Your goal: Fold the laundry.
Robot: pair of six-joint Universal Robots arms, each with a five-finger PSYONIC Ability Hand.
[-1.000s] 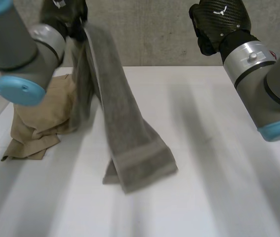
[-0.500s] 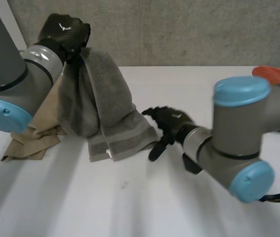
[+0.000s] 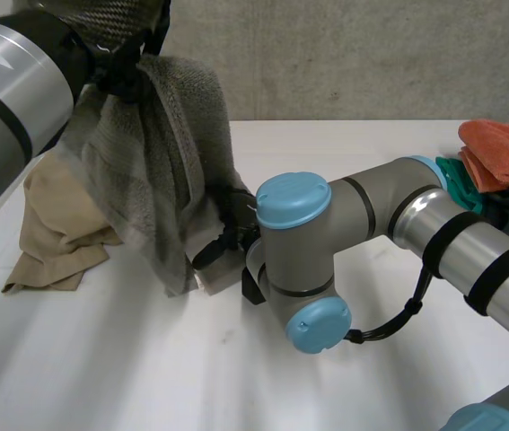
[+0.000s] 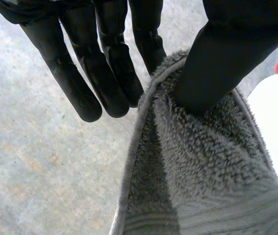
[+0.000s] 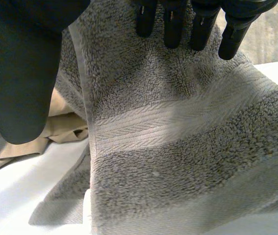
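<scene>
moved since half a second ago: right arm (image 3: 294,233), swung further in across the table (image 3: 326,144) to the grey towel (image 3: 160,153), elbow now in front of the towel's lower end. left hand (image 4: 75,73) lifted higher and nearer the head camera, towel up with it. more of the orange cloth (image 3: 505,148) in view at the right edge.

by the table's left edge: crumpled tan cloth (image 3: 57,224), lying on the surface, partly behind the towel.

above it, left hand up off the table, pinching the towel's top edge. fingers (image 4: 114,73) straight and close together on one side of the hem, thumb (image 4: 217,58) pressed into the pile on the other.

grey towel hanging bunched from that pinch, draped down left of the table's centre, banded lower end touching the surface.

right hand (image 5: 16,63) at that banded lower end. fingertips (image 5: 173,29) laid against the towel's face just above the pale band, thumb spread wide beside the towel's edge, in front of the tan cloth, not closed on the fabric.

at the table's right edge, toward the far corner: folded orange cloth on top of a teal cloth (image 3: 456,180), well apart from the towel.

behind the table: grey concrete wall (image 3: 344,54).
</scene>
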